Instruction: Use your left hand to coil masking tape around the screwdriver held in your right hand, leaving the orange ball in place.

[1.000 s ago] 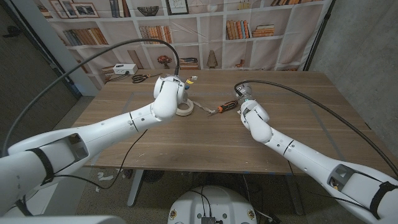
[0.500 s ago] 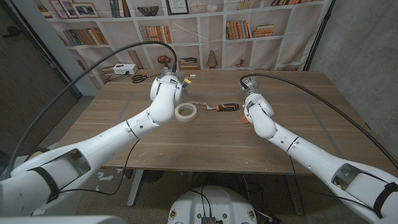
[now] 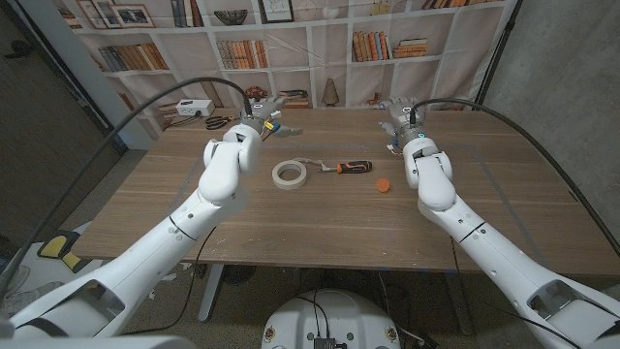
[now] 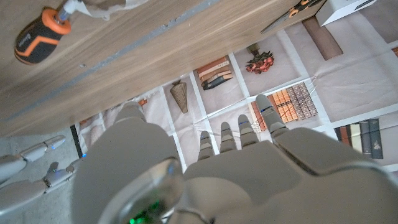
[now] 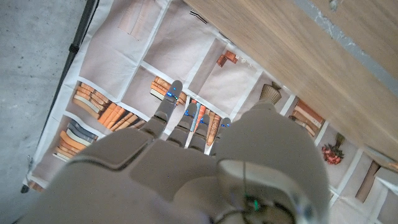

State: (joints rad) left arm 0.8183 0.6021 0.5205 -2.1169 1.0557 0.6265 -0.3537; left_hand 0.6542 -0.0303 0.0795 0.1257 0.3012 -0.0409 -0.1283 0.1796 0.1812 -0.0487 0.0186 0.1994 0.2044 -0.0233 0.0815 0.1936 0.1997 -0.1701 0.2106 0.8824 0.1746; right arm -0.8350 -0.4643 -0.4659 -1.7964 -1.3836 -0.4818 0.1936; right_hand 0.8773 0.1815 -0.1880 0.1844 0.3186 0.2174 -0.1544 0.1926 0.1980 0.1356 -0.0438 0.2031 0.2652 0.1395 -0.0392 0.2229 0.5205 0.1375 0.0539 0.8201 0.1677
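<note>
A roll of masking tape lies flat on the wooden table, a loose strip of tape running from it to the screwdriver. The screwdriver has a black and orange handle and lies on the table beside the roll. An orange ball sits just right of the handle. My left hand is raised over the table's far left part, fingers spread, holding nothing. My right hand is raised over the far right part, fingers apart and empty. Both hands' fingers point toward the bookshelves.
Scissors and a white box lie at the table's far left corner. A bookshelf backdrop stands behind the table. Black cables arc from both wrists.
Both hands have let go and lifted away toward the far edge. The screwdriver and tape roll now lie on the table, and the orange ball has come into sight.
</note>
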